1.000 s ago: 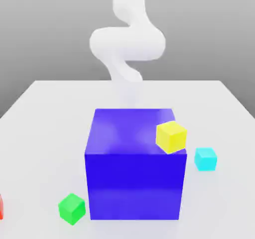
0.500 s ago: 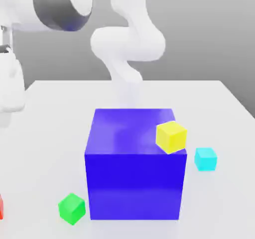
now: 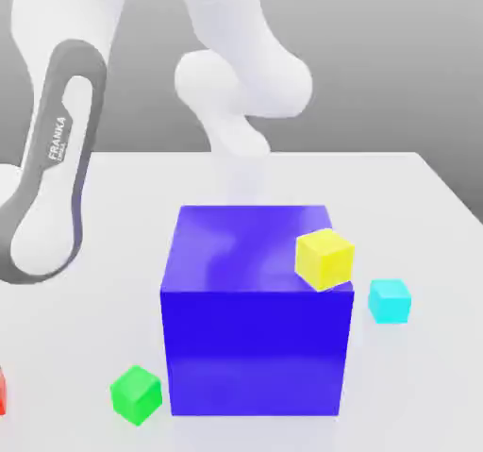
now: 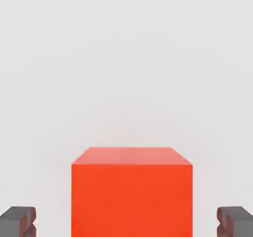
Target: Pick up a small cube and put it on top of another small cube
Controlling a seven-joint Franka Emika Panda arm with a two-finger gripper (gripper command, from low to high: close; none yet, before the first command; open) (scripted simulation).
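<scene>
Now the claw (image 4: pixel 128 221) sits spread either side of the red cube (image 4: pixel 131 191), fingertips (image 4: pixel 19 221) clear, so an off-centre squeeze could skid it across the bench (image 4: pixel 126 58).

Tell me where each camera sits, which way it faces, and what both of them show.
Exterior view: off the arm, looking across the white table at the big blue cube with a yellow cube on top; the white arm reaches down at this view's left.
Hand view: on the hand, facing the red cube, which sits between the two dark fingers, with gaps on both sides.
Shared: the red cube and the table.
</scene>
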